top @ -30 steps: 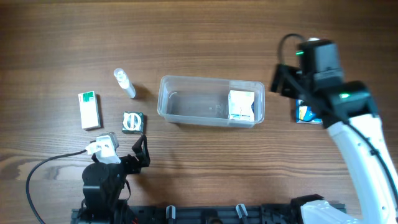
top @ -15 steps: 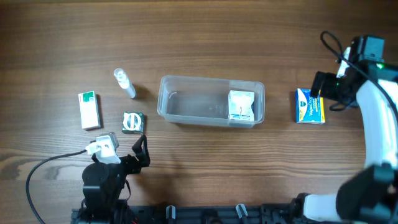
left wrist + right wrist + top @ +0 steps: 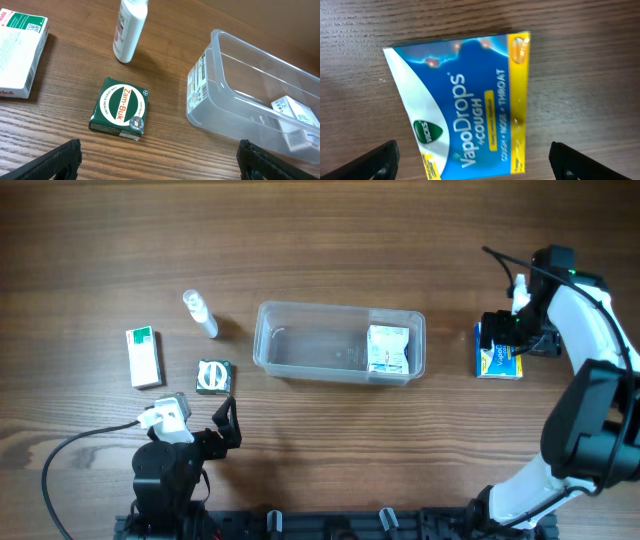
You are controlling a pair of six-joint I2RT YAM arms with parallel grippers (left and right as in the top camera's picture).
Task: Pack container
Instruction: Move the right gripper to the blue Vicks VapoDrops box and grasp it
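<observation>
The clear plastic container (image 3: 338, 342) lies mid-table with a white box (image 3: 388, 348) in its right end; it also shows in the left wrist view (image 3: 250, 107). A blue and yellow VapoDrops box (image 3: 498, 355) lies flat to its right, large in the right wrist view (image 3: 470, 102). My right gripper (image 3: 500, 330) hovers open over that box, fingers on either side (image 3: 475, 162). My left gripper (image 3: 225, 420) rests open and empty near the front left (image 3: 157, 162). Ahead of it lie a green Zam-Buk tin (image 3: 119, 108), a small bottle (image 3: 129, 27) and a white box (image 3: 20, 47).
In the overhead view the white and green box (image 3: 144, 357), the small clear bottle (image 3: 200, 313) and the green tin (image 3: 213, 376) lie left of the container. A cable runs from the left arm across the front left.
The right arm has come down over the VapoDrops box. The left arm has not moved.
</observation>
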